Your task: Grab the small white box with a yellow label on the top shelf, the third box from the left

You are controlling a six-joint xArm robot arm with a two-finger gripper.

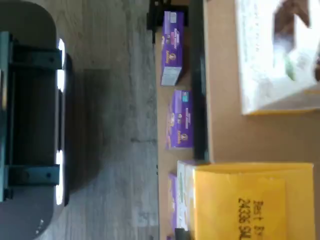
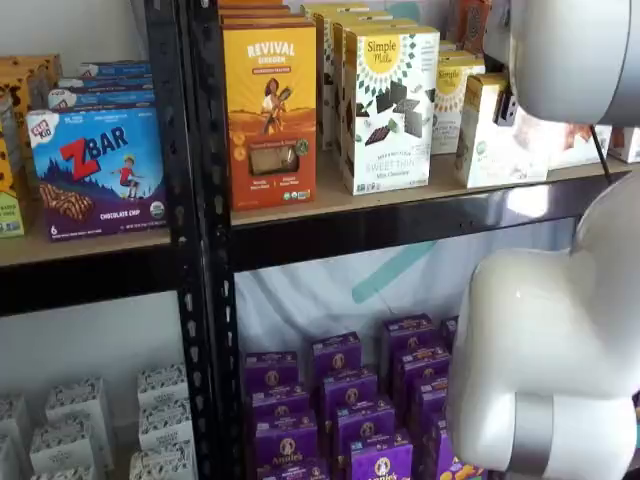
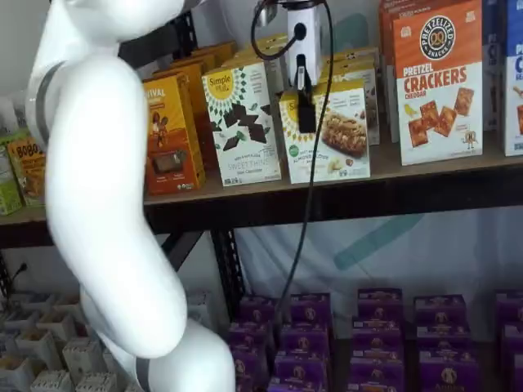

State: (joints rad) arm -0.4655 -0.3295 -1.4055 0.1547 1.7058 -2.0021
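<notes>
The small white box (image 3: 331,139), with a yellow sunburst and a brown nutty bar picture, stands on the top shelf (image 3: 425,173) to the right of the taller white box with dark squares (image 3: 243,122). It also shows in a shelf view (image 2: 492,135), turned a little. My gripper (image 3: 305,110) hangs from its white body right in front of the box's left part. Only one black finger shows, so I cannot tell whether it is open or shut. In the wrist view a white carton (image 1: 272,55) with a yellow edge lies on the tan board (image 1: 225,135).
An orange box (image 3: 172,135) stands left of the tall white one, and an orange-and-white pretzel cracker box (image 3: 437,82) to the right. A yellow-topped box (image 1: 250,200) shows in the wrist view. Purple boxes (image 3: 376,343) fill the lower shelf. The white arm (image 3: 106,204) covers the left.
</notes>
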